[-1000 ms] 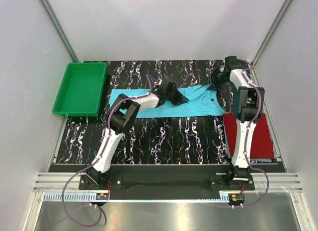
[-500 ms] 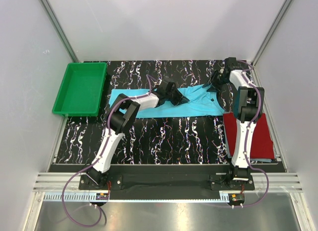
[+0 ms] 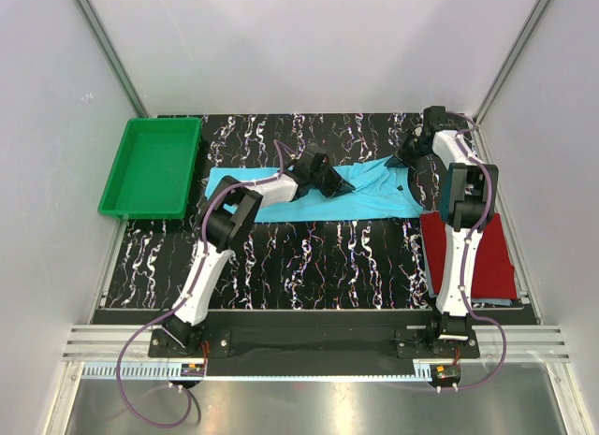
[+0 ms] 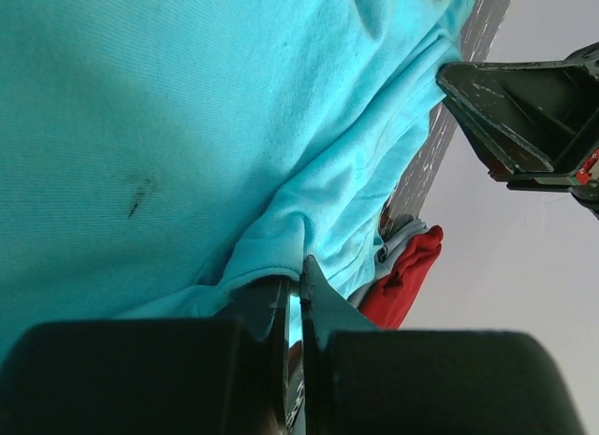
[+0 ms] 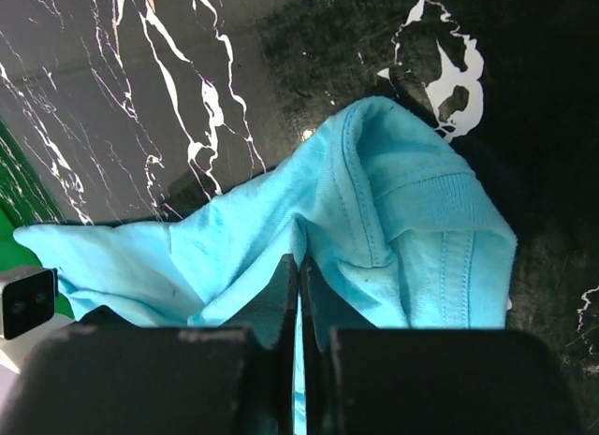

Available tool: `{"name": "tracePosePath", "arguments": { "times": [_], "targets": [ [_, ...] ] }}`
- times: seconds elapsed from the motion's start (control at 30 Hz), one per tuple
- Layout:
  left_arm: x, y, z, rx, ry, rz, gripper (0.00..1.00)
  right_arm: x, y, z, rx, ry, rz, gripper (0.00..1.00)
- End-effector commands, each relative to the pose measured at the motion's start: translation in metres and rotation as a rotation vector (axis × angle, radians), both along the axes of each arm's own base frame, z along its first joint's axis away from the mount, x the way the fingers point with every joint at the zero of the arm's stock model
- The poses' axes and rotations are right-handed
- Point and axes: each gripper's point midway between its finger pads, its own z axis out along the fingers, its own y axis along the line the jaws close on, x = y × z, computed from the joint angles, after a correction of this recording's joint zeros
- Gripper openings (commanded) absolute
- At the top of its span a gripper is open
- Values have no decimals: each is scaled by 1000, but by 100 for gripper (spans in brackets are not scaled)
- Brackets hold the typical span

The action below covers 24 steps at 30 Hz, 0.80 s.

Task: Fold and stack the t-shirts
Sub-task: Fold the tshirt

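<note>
A bright turquoise t-shirt (image 3: 281, 194) lies spread across the back of the dark marbled table (image 3: 309, 257). My left gripper (image 3: 335, 182) is shut on a fold of its cloth near the middle; the left wrist view shows the fabric (image 4: 168, 126) pinched at the jaw tips (image 4: 298, 271). My right gripper (image 3: 408, 154) is shut on the shirt's far right corner, with the cloth (image 5: 374, 229) bunched up at its tips (image 5: 299, 253). A dark red folded t-shirt (image 3: 491, 257) rests at the right edge, partly behind the right arm, and shows in the left wrist view too (image 4: 402, 276).
A green plastic tray (image 3: 153, 166) stands at the back left, next to the turquoise shirt's left end. White walls enclose the table on three sides. The arm bases are at the near edge.
My right gripper has closed on the turquoise shirt's right corner; a moment ago it stood open over it. The left gripper keeps its hold and has barely moved.
</note>
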Motion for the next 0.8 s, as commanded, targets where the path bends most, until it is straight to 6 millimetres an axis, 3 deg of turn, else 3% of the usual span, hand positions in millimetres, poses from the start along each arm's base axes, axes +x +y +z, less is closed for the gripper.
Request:
{"name": "tracePosePath", "arguments": {
  "times": [0.0, 0.2, 0.37, 0.77],
  "targets": [
    [8, -3, 44, -63, -69, -20, 0, 8, -3, 57, -14, -107, -14, 0],
    [12, 7, 53, -81, -73, -6, 0, -6, 3, 69, 18, -89, -14, 0],
    [16, 14, 62, -128, -64, 21, 0, 5, 11, 68, 65, -95, -7, 0],
    [20, 20, 57, -182, -25, 27, 0, 28, 27, 60, 159, -86, -6, 0]
  ]
}}
